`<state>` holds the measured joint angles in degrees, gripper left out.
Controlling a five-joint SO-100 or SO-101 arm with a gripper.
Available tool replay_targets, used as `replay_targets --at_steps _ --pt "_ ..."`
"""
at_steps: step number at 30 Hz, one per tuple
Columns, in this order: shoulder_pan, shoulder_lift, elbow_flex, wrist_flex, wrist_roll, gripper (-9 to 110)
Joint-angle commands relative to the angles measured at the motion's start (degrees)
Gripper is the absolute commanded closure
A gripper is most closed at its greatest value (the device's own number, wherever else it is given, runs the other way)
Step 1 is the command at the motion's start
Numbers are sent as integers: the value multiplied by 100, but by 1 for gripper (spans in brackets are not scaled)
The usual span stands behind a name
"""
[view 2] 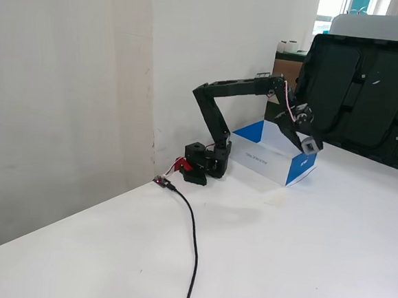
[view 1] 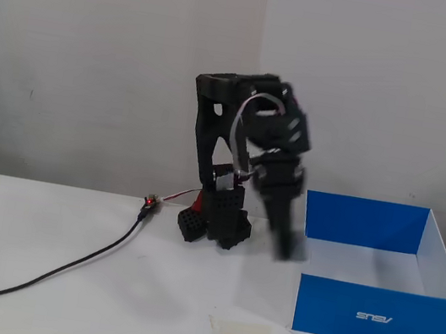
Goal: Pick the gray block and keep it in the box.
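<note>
A thin black cable (view 1: 60,269) trails across the lower left of the white table (view 1: 44,214). My black two-finger gripper (view 2: 309,145) hangs in mid-frame, jaws pinching the small dark-gray plastic cube (view 2: 311,145) in the air, by my reading just outside the near left corner of the big blue cardboard box (view 1: 376,316) at right; the front fixed view is too blurred there to confirm. Released now, the cube could clip the rim and bounce onto the table. A snagged wrist wire might jerk me. The white logo (view 1: 374,317) is mirrored; it seems to spell ASUS.
</note>
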<state>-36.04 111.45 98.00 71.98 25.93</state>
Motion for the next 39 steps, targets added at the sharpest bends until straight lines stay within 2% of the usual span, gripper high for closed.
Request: replay_targets --at_steps 1,11,18,22,25,33,35,39 --pt "-932 492 -615 229 -264 96" --pt "-2865 176 -185 -53 -554 96" --pt "-3604 -404 448 -800 -554 96" --pt "-3806 -870 404 -800 -448 92" --pt "-3858 -932 378 -800 -378 85" --pt "-3946 -791 281 -659 -378 80" --pt "-3946 -791 229 -510 -457 81" --pt "-3665 -800 -123 0 -650 93"
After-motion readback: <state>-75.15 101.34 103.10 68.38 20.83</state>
